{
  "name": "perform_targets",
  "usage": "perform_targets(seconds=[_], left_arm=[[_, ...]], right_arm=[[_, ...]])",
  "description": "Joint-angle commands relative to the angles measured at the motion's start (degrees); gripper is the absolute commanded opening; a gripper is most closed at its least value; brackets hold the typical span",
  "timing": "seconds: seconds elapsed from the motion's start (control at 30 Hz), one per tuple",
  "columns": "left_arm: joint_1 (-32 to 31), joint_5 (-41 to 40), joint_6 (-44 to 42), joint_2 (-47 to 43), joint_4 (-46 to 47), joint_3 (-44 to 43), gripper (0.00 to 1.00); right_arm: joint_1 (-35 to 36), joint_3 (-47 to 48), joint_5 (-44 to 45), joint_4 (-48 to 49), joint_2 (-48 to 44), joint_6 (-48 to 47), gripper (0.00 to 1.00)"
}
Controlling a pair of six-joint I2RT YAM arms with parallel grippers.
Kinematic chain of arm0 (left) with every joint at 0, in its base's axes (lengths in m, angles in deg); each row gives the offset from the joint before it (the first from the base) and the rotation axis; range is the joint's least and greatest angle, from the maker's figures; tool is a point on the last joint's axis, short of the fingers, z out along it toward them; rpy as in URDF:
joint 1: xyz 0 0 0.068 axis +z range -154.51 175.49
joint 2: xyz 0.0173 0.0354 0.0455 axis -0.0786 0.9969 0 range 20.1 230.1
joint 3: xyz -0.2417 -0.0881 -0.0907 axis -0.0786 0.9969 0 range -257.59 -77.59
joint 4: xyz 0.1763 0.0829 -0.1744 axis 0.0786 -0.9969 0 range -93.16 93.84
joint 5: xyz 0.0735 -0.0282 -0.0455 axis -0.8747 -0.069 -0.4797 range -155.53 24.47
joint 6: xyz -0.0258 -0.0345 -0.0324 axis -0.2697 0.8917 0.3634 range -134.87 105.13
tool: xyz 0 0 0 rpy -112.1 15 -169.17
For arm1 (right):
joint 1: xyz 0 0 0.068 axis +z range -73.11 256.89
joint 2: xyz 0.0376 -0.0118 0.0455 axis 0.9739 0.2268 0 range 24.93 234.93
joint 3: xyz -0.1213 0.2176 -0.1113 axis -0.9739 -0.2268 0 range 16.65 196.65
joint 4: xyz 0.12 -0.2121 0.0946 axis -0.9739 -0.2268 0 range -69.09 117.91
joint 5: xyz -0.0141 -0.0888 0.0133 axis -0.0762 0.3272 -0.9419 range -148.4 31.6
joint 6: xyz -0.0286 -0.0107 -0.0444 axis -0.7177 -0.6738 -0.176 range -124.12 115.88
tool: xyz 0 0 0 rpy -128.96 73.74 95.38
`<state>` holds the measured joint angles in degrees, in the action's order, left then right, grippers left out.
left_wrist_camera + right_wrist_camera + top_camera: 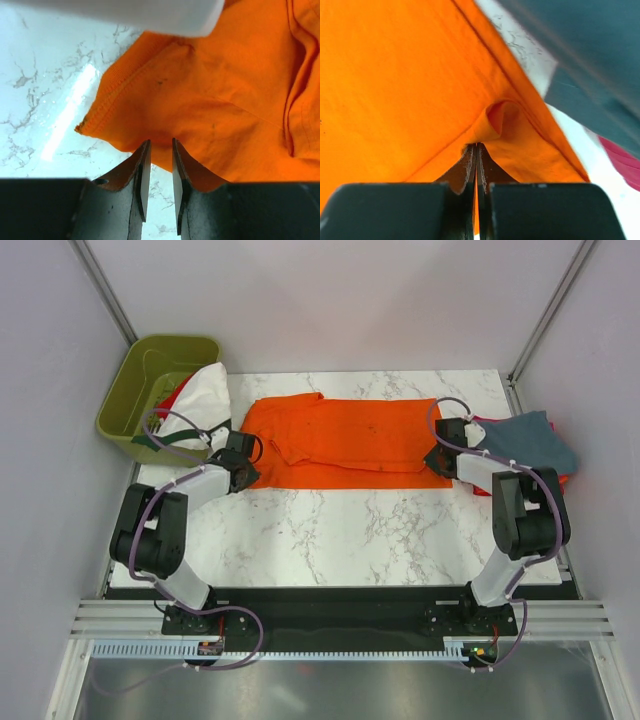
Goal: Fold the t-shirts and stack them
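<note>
Orange shirt (345, 440), soft knit with stitched hems, lay flat as wide rectangle across white marble-veined table (340, 530), one sleeve folded in. Left gripper (160, 142) at shirt's left corner, dark wedge fingers narrowly apart, tips at hem; cloth caught or not, unclear. Right gripper (476, 146) pressed together, pinching puckered fold at right edge. Grey shirt (525, 440) folded just right of it. White shirt (200, 405) draped over olive plastic bin (130, 390).
</note>
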<state>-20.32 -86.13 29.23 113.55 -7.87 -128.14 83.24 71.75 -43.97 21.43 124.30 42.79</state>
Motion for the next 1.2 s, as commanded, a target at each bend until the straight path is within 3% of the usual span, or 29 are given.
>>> perform_targets(seconds=[0.0,0.43,0.6,0.73,0.9,1.0,1.17], left_arm=[[1.5,0.6,2.7,0.9,0.8,-2.8,0.3],[4.1,4.6,3.1,4.2,-0.6,-4.5,0.31],[4.2,4.4,2.1,3.2,-0.7,-4.3,0.31],[4.1,4.8,1.1,0.7,-0.7,-3.5,0.31],[4.1,5.7,1.1,-4.6,-0.7,-1.1,0.3],[4.0,5.0,1.3,-7.2,-0.7,0.4,0.31],[4.2,4.2,1.6,-8.1,-1.0,1.5,0.32]], right_arm=[[1.0,3.1,3.0,-0.5,2.1,1.4,0.03],[0.3,16.8,9.6,-4.9,8.8,3.1,0.07],[0.3,16.8,9.1,-4.9,7.2,2.7,0.18],[0.3,11.1,5.8,-2.4,1.6,1.2,0.2],[0.8,3.4,1.8,0.1,-6.3,-0.3,0.14],[1.6,-0.4,-0.7,0.6,-9.1,-0.9,0.05],[3.7,-3.8,-2.5,0.4,-9.8,-1.7,0.0]])
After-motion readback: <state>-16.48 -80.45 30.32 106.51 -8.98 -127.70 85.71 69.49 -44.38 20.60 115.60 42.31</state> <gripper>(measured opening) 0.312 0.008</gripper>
